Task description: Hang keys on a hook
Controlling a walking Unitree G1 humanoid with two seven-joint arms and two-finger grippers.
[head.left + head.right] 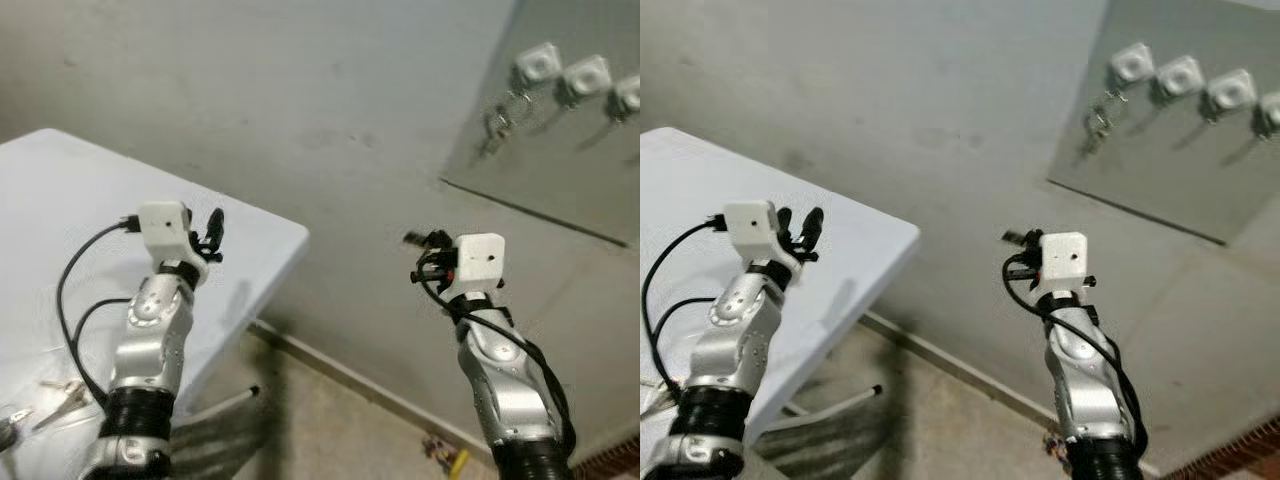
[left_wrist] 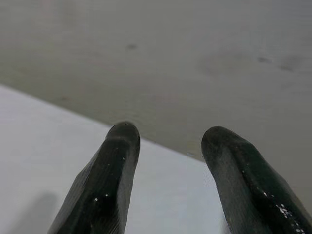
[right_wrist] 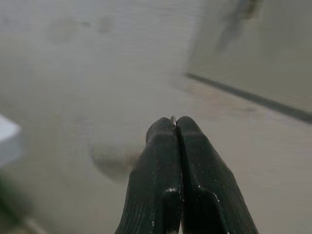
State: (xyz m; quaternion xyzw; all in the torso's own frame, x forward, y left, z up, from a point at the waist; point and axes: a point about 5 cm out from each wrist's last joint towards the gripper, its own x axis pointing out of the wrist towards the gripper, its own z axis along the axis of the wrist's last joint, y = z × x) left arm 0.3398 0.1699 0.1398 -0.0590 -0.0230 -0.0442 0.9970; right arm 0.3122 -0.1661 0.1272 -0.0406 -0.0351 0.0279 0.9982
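A grey panel (image 1: 560, 170) on the wall at the upper right carries several white hooks (image 1: 588, 75). One bunch of keys (image 1: 497, 118) hangs from the leftmost hook (image 1: 1133, 62). My right gripper (image 1: 412, 241) is raised in front of the wall, below and left of the panel, well short of it. Its fingers are shut, and a thin metal key ring (image 3: 173, 118) peeks out between the tips; what hangs from the ring shows as a dark blur left of the fingers. My left gripper (image 1: 213, 226) is held up over the white table (image 1: 60, 200), open with nothing between its fingers (image 2: 117, 161).
Some loose metal keys (image 1: 62, 398) lie on the table near its front left edge. A table leg (image 1: 235, 398) stands on the concrete floor, and small debris (image 1: 445, 455) lies by the wall's base. Bare wall stretches between table and panel.
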